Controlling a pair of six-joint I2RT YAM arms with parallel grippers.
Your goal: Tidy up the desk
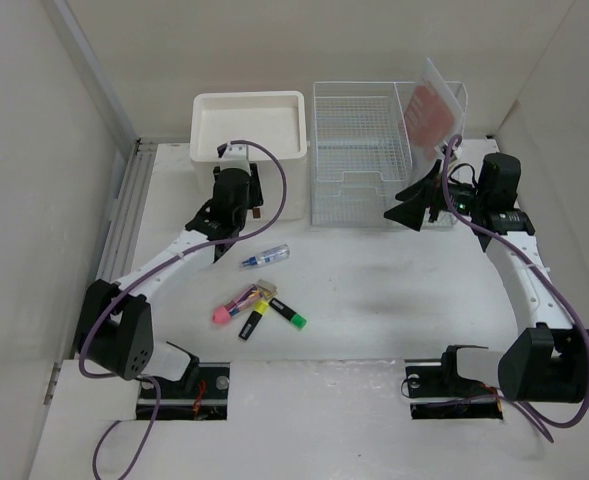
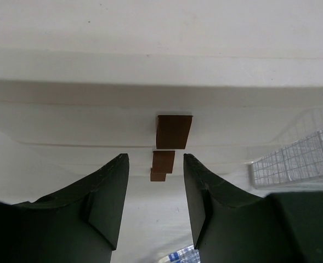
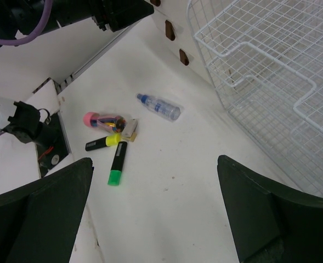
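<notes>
Bench [image 1: 374, 300] — white, matte, rigid and fixed — spanned the whole space between the beige walls. It was not a thing to lift, so the handling likely fell to the loose items on it. Left of centre, toward the near edge, lay a clear bottle [image 1: 265, 257], a pink-capped tube [image 1: 236, 305], a yellow highlighter [image 1: 253, 320] and a green highlighter [image 1: 287, 314]. All looked light, hard and smooth, and apt to roll — best pinched across the barrel at mid-length. At the far edge stood a drawer unit [image 1: 249, 130] and, to its right, a wire rack [image 1: 359, 150]. The left hand [image 2: 153, 159] was partly spread and empty, facing the brown handles [image 2: 174, 131]. The right hand [image 3: 154, 164] gaped wide and held nothing, near the rack's front.
</notes>
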